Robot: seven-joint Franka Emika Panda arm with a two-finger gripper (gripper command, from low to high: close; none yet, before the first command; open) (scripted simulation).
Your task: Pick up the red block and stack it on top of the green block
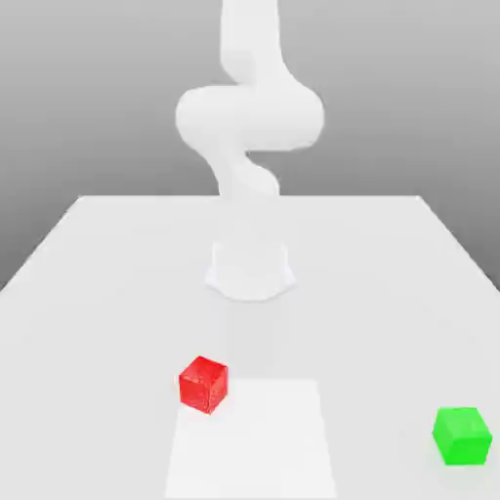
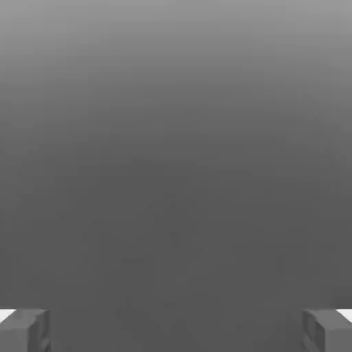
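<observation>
The red block (image 1: 203,384), a small speckled cube, rests on the white table (image 1: 98,293) near the front, slightly towards the exterior view's left. The green block (image 1: 461,436), a plain cube of about the same size, sits apart from it at the front on the exterior view's right. In the hand view my gripper (image 2: 176,330) is open, its two grey fingertips (image 2: 24,328) standing wide apart with nothing between them, and behind them is only a plain grey backdrop. Neither block is touched by anything.
The white arm (image 1: 249,117) rises from its round base (image 1: 250,269) at the table's middle, behind the blocks. A paler square patch (image 1: 249,439) lies on the table just beside the red block. The table's edges run along both sides.
</observation>
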